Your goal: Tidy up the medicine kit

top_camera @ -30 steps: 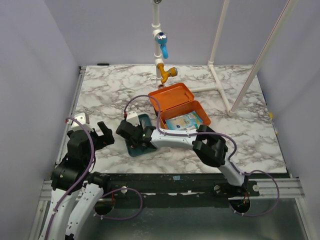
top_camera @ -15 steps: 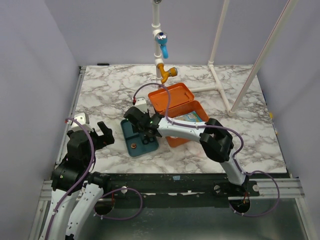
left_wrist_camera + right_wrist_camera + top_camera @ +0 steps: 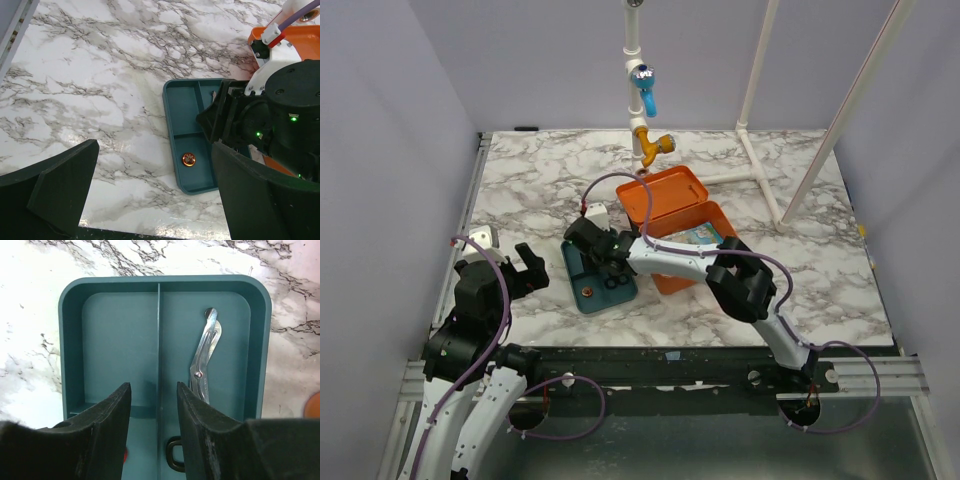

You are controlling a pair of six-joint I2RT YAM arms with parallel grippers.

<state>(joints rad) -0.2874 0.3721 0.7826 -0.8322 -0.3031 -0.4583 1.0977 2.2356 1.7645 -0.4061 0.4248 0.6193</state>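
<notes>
marble table (image 3: 520,190), open orange medicine kit (image 3: 670,200) mid-table towards the back, teal tray (image 3: 578,272) just left of it, right gripper (image 3: 152,387) above the tray's divider, jaws partly apart and empty, left gripper (image 3: 155,147) spread wide and empty, scissors (image 3: 202,360) in the tray, small copper disc (image 3: 189,159)

**Nothing legible for you to read in any view.**
You get only hints of print. The pale blue packet (image 3: 704,236) inside the medicine kit (image 3: 665,192) carries a printed design too small to make out. The blue valve handle (image 3: 645,90) on the white pipe (image 3: 632,45) shows a small dark-and-white mark, too blurred to tell whether it is lettering.
</notes>
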